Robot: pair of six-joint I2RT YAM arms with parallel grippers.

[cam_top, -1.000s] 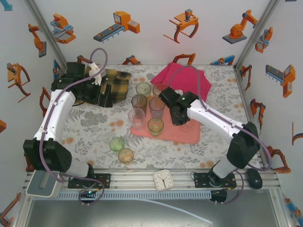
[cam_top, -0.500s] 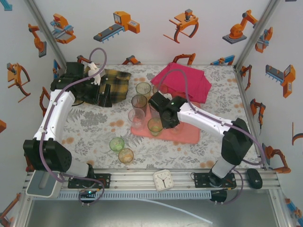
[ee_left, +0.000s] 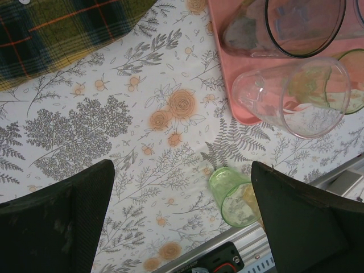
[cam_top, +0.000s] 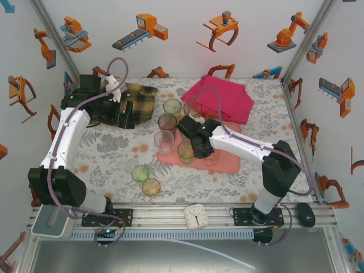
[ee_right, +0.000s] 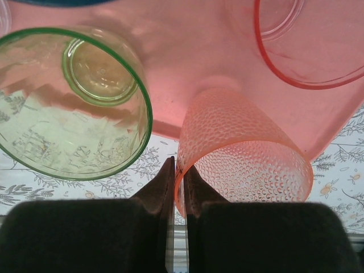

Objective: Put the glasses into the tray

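My right gripper (ee_right: 178,170) is shut on the rim of a pink dimpled glass (ee_right: 244,159), one finger inside it and one outside. The glass's base is over the near edge of the salmon-pink tray (ee_right: 187,57). A green glass (ee_right: 74,102) stands to its left and a red-rimmed pink glass (ee_right: 310,40) behind. From above, the right gripper (cam_top: 200,148) hangs over the tray (cam_top: 224,165) among several glasses. My left gripper (ee_left: 182,222) is open above bare tablecloth. A green glass (ee_left: 233,196) stands off the tray beside its right finger, and a clear glass (ee_left: 290,96) stands on the tray's corner.
A yellow-black plaid cloth (cam_top: 139,96) lies at the back left under the left gripper (cam_top: 124,116). A magenta cloth (cam_top: 222,96) lies behind the tray. A green glass (cam_top: 140,173) and an amber glass (cam_top: 151,187) stand on the table in front. A white clock (cam_top: 197,216) sits on the front rail.
The right arm has swung left and nearer over the tray with the pink glass in its fingers. The left arm has stayed still.
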